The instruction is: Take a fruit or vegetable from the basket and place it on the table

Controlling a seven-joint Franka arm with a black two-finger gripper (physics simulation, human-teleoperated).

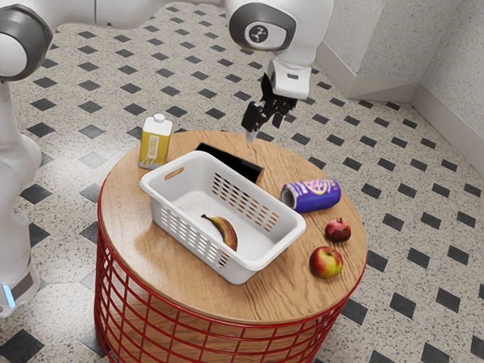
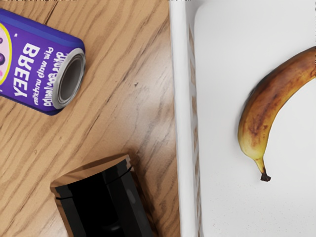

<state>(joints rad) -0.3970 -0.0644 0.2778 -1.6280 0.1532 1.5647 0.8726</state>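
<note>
The black two-finger gripper (image 1: 265, 128) hangs above the round wooden table (image 1: 134, 246), fingers apart with nothing between them. The brown-and-yellow curved banana (image 1: 224, 229) lies below and well apart from the jaws, on the floor of the white plastic perforated basket (image 1: 281, 246). The red-and-yellow round apple (image 1: 326, 262) sits outside the basket, on the table.

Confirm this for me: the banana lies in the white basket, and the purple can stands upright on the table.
That's wrong about the can: the exterior view shows the purple can lying on its side, not upright. The banana does lie in the white basket, and the can is on the table.
</note>
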